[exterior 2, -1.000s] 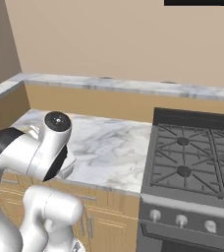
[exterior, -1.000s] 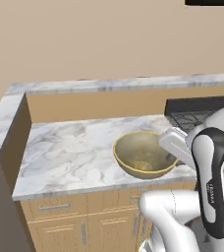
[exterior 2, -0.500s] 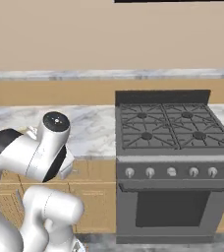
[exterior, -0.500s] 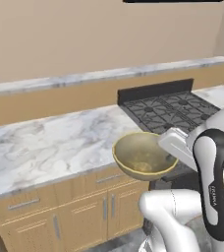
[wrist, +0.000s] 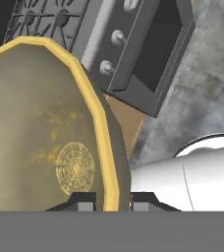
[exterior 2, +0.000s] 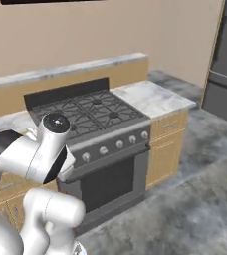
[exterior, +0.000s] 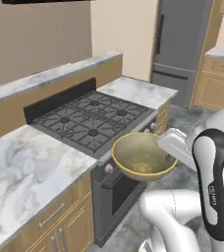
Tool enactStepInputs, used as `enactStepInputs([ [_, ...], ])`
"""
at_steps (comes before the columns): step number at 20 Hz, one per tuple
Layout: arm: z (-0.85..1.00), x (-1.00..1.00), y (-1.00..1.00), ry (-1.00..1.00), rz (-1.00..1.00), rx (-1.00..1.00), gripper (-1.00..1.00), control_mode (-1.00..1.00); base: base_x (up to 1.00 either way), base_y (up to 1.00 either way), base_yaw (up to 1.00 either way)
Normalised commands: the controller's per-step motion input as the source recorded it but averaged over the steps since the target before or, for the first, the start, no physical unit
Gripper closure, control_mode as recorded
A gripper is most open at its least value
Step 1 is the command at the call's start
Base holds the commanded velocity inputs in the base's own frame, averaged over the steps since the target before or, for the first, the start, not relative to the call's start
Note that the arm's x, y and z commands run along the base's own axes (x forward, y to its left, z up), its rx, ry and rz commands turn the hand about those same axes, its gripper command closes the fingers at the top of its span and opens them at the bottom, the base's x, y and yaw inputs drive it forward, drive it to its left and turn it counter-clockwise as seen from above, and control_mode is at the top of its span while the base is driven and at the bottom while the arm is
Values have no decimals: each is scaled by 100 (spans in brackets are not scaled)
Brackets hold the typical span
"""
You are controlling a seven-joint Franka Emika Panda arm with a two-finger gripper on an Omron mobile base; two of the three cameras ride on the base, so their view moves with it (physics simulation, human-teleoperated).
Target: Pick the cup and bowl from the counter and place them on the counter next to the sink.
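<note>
My gripper [wrist: 112, 201] is clamped on the rim of the olive-tan bowl [exterior: 142, 155], which I hold at frame centre, in the air before the black gas stove [exterior: 84, 120].

One bowl [exterior: 142, 157], wide and olive-tan. One black gas stove [exterior: 87, 122] with four burners on top and six knobs [exterior 2: 119, 144] along its front edge. One oven door [exterior 2: 113, 183] below them. One grey fridge [exterior: 182, 49]. Two marble counter [exterior: 20, 167] stretches flanking the stove
</note>
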Motion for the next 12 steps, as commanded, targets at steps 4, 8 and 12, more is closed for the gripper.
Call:
enactStepInputs([
  [4,0,0,0,0,0,0,100,100,0,-38,-84],
  [8,0,0,0,0,0,0,100,100,0,-38,-83],
  [12,0,0,0,0,0,0,100,100,0,-24,-77],
])
